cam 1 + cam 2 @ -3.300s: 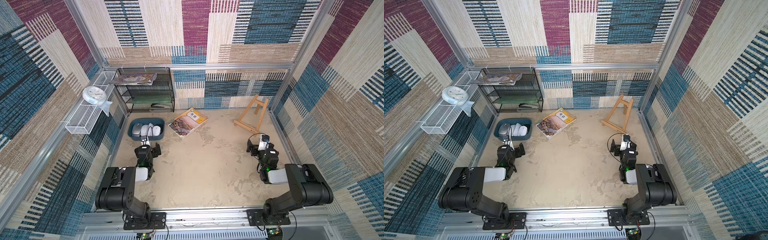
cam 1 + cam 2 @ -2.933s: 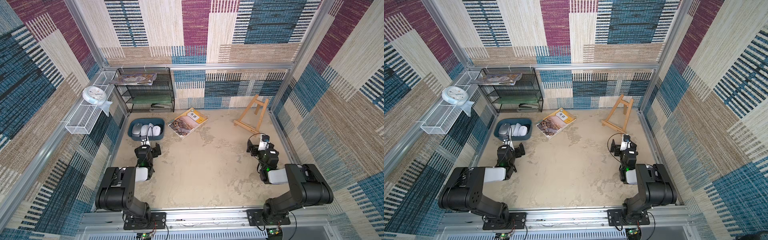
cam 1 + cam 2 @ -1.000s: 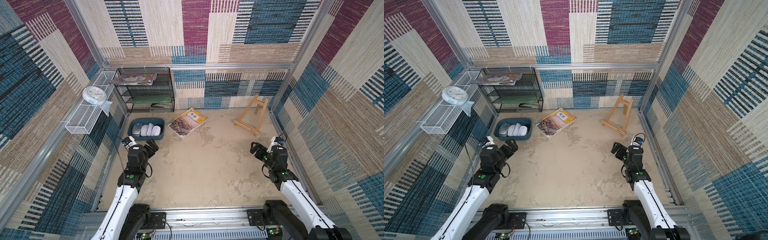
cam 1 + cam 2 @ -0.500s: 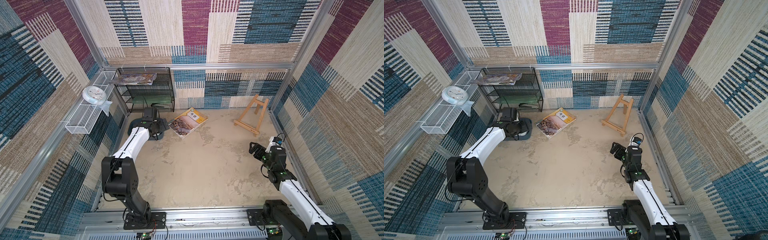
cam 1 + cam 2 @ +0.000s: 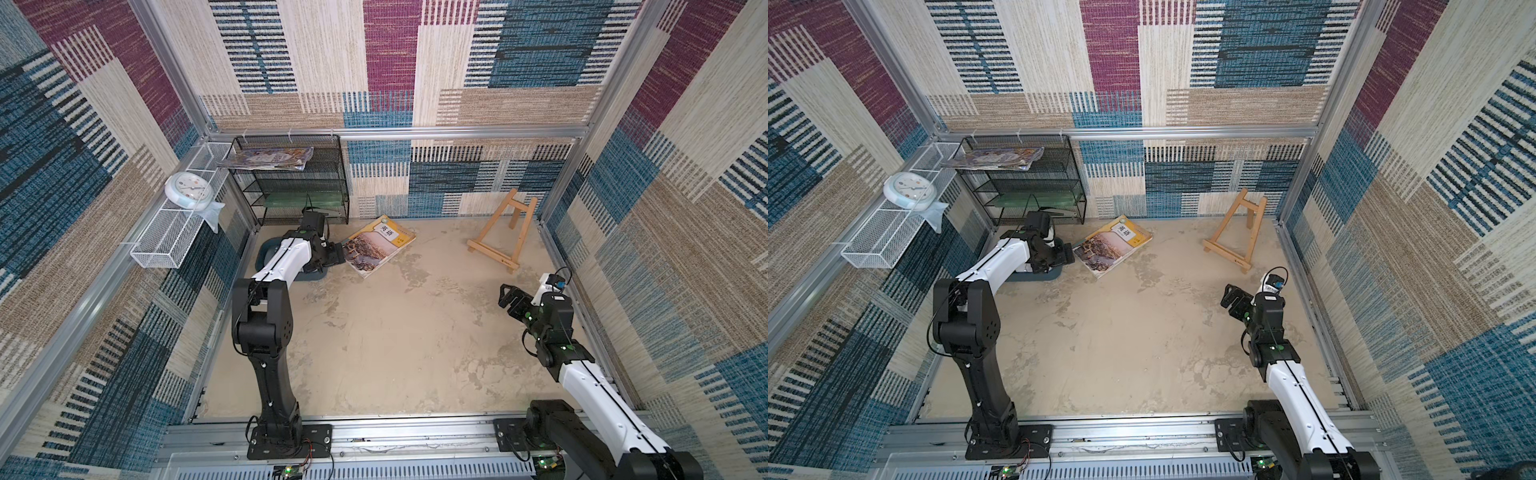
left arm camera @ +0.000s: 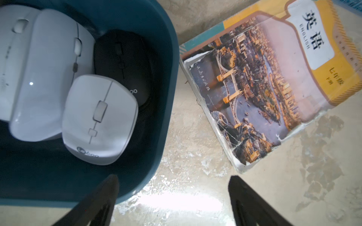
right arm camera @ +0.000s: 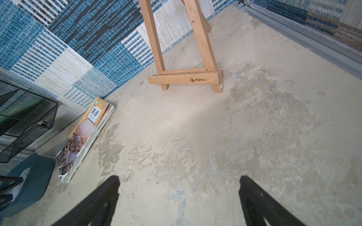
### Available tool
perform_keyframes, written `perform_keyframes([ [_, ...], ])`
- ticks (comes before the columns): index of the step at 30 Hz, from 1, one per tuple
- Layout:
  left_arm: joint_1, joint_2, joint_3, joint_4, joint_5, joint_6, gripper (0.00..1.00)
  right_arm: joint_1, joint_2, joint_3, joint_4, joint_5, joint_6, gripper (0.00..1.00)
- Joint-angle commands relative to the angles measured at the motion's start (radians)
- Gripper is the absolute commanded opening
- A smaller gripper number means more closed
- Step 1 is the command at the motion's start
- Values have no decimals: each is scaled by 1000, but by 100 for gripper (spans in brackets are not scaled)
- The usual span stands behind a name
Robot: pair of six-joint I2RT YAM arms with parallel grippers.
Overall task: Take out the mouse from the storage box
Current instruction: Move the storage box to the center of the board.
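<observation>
Now, floor (image 5: 395,340) first; easel (image 7: 184,77) stands at its back right. Storage box (image 6: 166,88) sits by the back-left corner, just beside the book (image 6: 264,82). Inside it, touching: large white mouse (image 6: 45,78), black mouse (image 6: 121,64), small white mouse (image 6: 100,119) lying against both. My left gripper (image 6: 174,179) hovers at the box's rim, fingers (image 6: 101,199) spread, holding nothing. My right gripper (image 7: 180,179) hangs over the floor, spread too, well apart from the box.
</observation>
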Motion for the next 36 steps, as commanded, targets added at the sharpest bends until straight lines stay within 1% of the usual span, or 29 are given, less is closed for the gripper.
perform_keyframes([
  [1,1,19,16,-18,4,16,91,1,11,5,17,9,-5,98],
  [6,1,61,52,-25,14,16,87,1,21,4,24,4,-5,98],
  [9,-1,81,69,-26,24,16,83,1,25,7,18,7,-6,98],
  [13,-5,97,83,-28,40,2,82,0,27,7,22,7,-7,98],
  [18,-17,108,95,-32,25,0,78,2,38,2,34,5,-9,98],
  [23,-27,119,110,-53,-7,-10,78,1,62,13,24,7,-9,98],
  [32,-49,127,107,-76,3,-16,74,10,51,18,13,22,-25,97],
  [36,-61,111,87,-81,-10,-22,72,28,61,20,16,32,-32,97],
])
